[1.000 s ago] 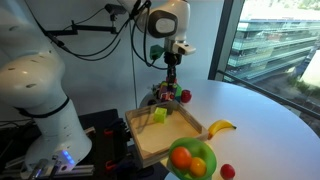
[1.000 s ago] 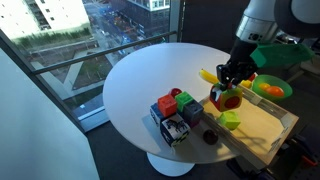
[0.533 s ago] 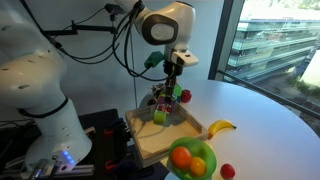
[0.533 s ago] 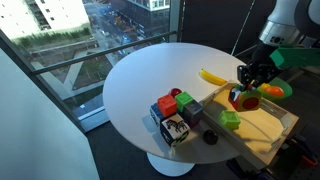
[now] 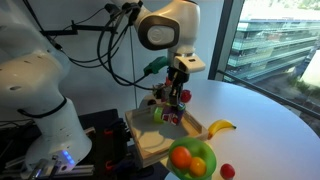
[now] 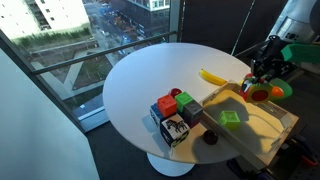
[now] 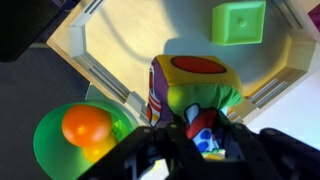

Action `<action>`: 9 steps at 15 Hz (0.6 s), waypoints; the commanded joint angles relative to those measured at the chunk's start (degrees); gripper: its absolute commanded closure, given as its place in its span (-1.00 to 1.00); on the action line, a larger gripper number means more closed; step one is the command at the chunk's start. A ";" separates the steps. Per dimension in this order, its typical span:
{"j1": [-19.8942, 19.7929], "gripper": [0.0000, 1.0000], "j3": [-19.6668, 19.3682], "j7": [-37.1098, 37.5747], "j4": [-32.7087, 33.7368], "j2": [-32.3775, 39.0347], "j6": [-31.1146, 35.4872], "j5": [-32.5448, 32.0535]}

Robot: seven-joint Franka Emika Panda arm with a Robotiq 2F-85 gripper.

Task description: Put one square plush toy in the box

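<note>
My gripper [image 7: 195, 150] is shut on the square plush toy [image 7: 195, 95], a soft cube with red, green, yellow and purple patches. It holds the toy above the box [image 7: 130, 40], a tan tray with low rims and a pale floor. In both exterior views the gripper [image 5: 176, 98] [image 6: 263, 80] hangs over the box [image 5: 152, 142] [image 6: 258, 132] with the toy [image 5: 172, 113] [image 6: 256, 94] under the fingers. The toy is over the end of the box nearest the fruit bowl.
A plain yellow-green cube [image 6: 231, 119] [image 7: 238, 22] lies inside the box. A green bowl of fruit [image 5: 192, 160] [image 7: 85, 135] stands beside the box. A banana [image 6: 212, 76], a red ball [image 5: 228, 171] and a cluster of other plush cubes [image 6: 175, 112] lie on the round white table.
The gripper has carried the plush toy from the cluster of cubes across over the box, toward the fruit bowl end. It has stayed shut on the toy.
</note>
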 commanded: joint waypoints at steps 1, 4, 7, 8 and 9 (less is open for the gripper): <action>-1.41 0.81 -0.38 2.51 -1.44 -1.31 4.32 -1.82; -1.91 0.81 -0.40 2.57 -1.94 -1.18 7.62 -2.06; -2.17 0.80 -0.17 2.95 -2.27 -1.14 9.30 -2.26; -2.18 0.77 -0.15 3.14 -2.37 -1.23 9.41 -2.27; -2.14 -0.15 -0.17 3.27 -2.42 -1.30 9.43 -2.24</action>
